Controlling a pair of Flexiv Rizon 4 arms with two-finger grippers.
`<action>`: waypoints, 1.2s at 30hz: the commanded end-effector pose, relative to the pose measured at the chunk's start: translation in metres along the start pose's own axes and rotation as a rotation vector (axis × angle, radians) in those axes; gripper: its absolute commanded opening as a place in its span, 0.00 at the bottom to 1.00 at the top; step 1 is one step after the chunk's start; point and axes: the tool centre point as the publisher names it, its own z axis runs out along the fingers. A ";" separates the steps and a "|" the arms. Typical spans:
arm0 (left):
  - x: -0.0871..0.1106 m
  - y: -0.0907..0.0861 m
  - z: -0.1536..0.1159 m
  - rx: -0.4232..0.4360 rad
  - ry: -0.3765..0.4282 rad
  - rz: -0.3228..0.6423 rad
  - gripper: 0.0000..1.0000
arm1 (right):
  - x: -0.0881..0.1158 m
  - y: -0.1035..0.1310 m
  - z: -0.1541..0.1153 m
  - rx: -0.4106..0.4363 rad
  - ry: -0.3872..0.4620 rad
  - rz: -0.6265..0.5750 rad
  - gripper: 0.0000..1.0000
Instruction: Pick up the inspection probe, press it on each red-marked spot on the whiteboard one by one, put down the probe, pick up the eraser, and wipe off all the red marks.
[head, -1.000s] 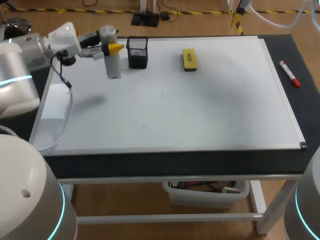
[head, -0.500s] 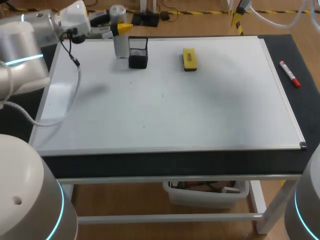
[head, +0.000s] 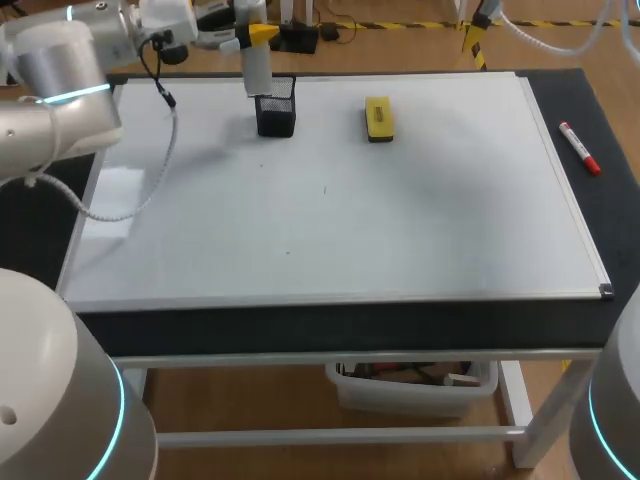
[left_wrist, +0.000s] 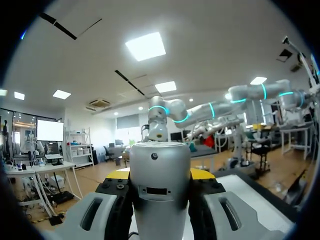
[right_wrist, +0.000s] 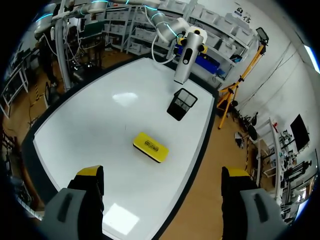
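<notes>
The inspection probe (head: 256, 62), a grey cylinder, hangs upright just over the black mesh holder (head: 276, 108) at the whiteboard's back left. My left gripper (head: 250, 32) is shut on its upper part; in the left wrist view the probe (left_wrist: 160, 190) fills the gap between the yellow tips. The yellow eraser (head: 378, 117) lies flat on the whiteboard (head: 420, 220), to the right of the holder. My right gripper (right_wrist: 162, 182) stands open and empty high above the board's right side, looking down on the eraser (right_wrist: 150, 146), holder (right_wrist: 181, 104) and probe (right_wrist: 183, 62).
A red marker (head: 580, 148) lies on the black mat right of the whiteboard's frame. Two tiny dark specks (head: 324, 190) show on the board's middle. My left arm's cable (head: 165, 130) hangs over the board's left part.
My left arm has carried the probe up, back and to the right, from left of the mesh holder to just above it. The right gripper has stayed open.
</notes>
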 end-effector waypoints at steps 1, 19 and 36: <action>-0.022 0.008 0.013 0.011 0.199 -0.005 0.00 | -0.004 -0.002 -0.003 -0.004 0.021 -0.001 1.00; -0.032 0.023 0.025 -0.001 0.262 -0.041 0.00 | -0.004 -0.002 -0.003 -0.004 0.021 -0.001 1.00; -0.030 0.045 0.030 0.015 0.281 -0.072 0.00 | -0.004 -0.002 -0.003 -0.004 0.021 -0.001 1.00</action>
